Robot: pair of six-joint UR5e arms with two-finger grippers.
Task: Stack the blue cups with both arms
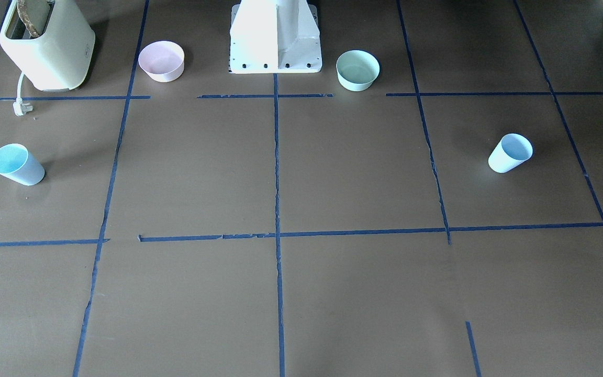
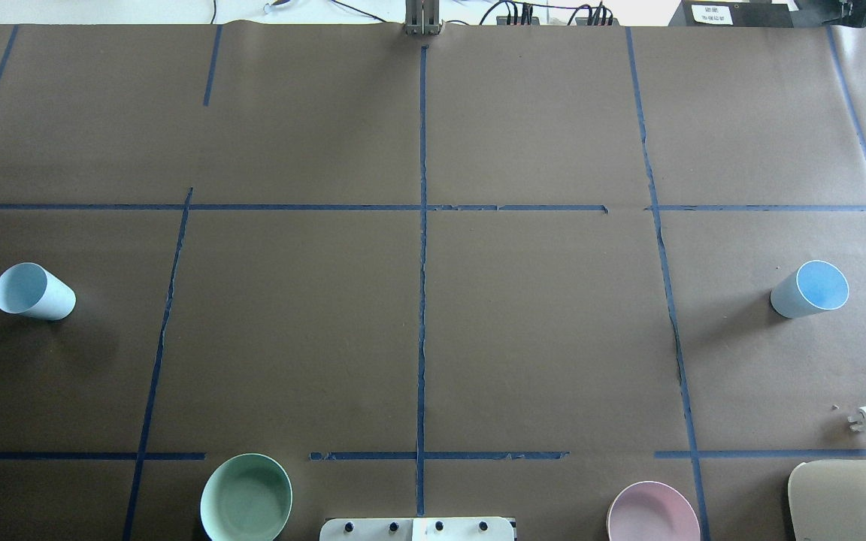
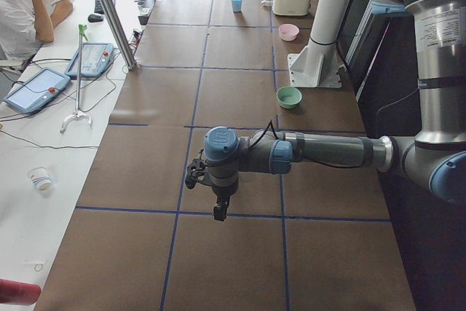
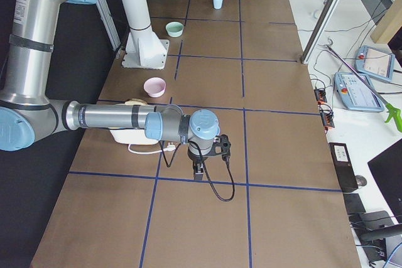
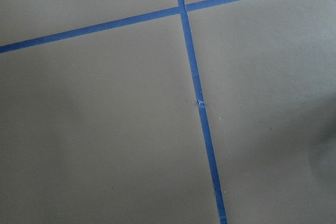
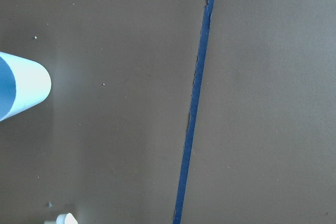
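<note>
Blue cups both stand upright, mouths up, well apart at opposite ends of the table [image 2: 538, 338].

Nearest the robot you have the white pedestal base [image 2: 416, 528]. The mint-green bowl [image 2: 246, 497] is on its left and the pink bowl [image 2: 652, 513] on its right. Past the pink bowl, the cream toaster [image 2: 846, 500] fills the right corner, and its white plug [image 2: 865, 421] lies loose on the paper.

One band further out, the left cup [image 2: 34, 291] stands close to the left edge. The right cup [image 2: 809, 289] stands near the right edge, just beyond the plug. Between them you have a wide stretch of brown paper crossed by blue tape lines [image 2: 422, 300].

The left arm [image 3: 328, 151] and right arm [image 4: 113, 117] each reach out level over their own end of the table. The left gripper [image 3: 220, 213] and right gripper [image 4: 198, 171] point down, above the paper. You cannot tell from these side views how far either pair of jaws is parted, but they grip nothing. The right wrist view catches the right cup at its left border.

Farthest out, a metal post [image 2: 423, 19] stands at the table's far edge.
</note>
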